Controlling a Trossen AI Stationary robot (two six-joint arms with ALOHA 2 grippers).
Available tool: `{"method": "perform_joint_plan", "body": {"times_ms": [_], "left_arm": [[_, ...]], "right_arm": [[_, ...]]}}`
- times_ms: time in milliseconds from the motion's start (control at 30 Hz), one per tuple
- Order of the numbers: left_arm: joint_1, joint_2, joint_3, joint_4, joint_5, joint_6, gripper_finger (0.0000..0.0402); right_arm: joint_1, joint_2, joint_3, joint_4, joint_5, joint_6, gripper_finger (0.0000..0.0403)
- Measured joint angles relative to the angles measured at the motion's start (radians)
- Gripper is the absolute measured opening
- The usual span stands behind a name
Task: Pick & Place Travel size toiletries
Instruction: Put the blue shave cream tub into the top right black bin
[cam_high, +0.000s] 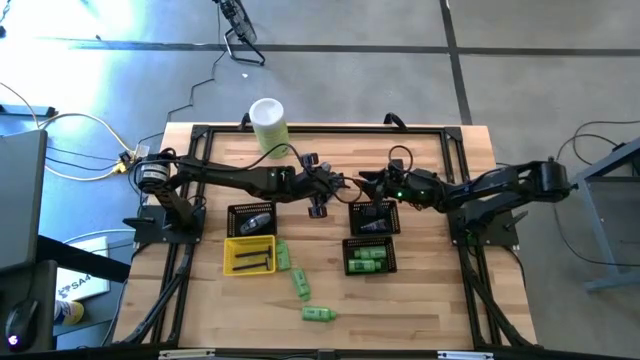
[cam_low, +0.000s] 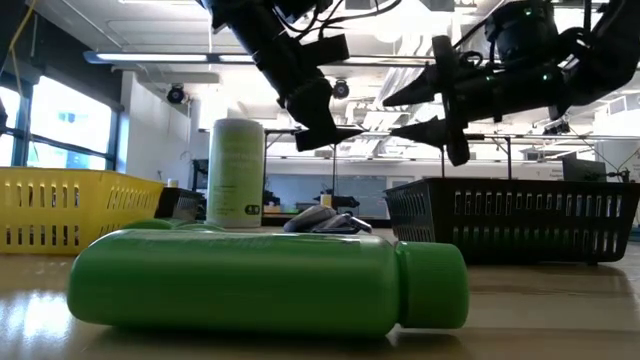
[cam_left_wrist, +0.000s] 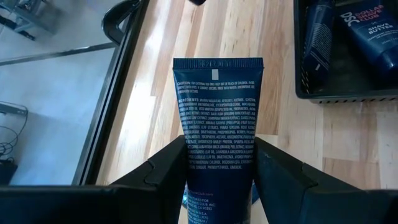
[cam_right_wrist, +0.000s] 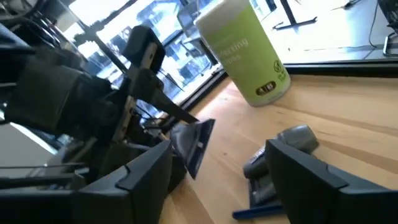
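Left gripper (cam_left_wrist: 217, 180) clamps a dark blue tube (cam_left_wrist: 217, 118) above mid-table (ingredients side up); right gripper (cam_right_wrist: 217, 168), fingers apart, apparently empty, faces it just beside.

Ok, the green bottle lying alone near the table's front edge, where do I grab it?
Grip the green bottle mid-body, from straight above, fingers across its narrow width. It lies flat on its side on the table, apart from everything else, so both long sides look free.
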Motion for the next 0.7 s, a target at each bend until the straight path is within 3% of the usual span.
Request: {"method": "perform_joint_plan", "body": {"times_ms": [300, 700], "left_arm": [[0.0, 0.0, 0.0, 0.0, 0.003, -0.002, 0.0161], [0.0, 0.0, 0.0, 0.0, 0.039, -0.007, 0.0161]], "right_arm": [[0.002, 0.128, 0.005, 0.137, -0.05, 0.121, 0.0251], [0.024, 0.28, 0.124, 0.169, -0.11, 0.113, 0.0242]]}}
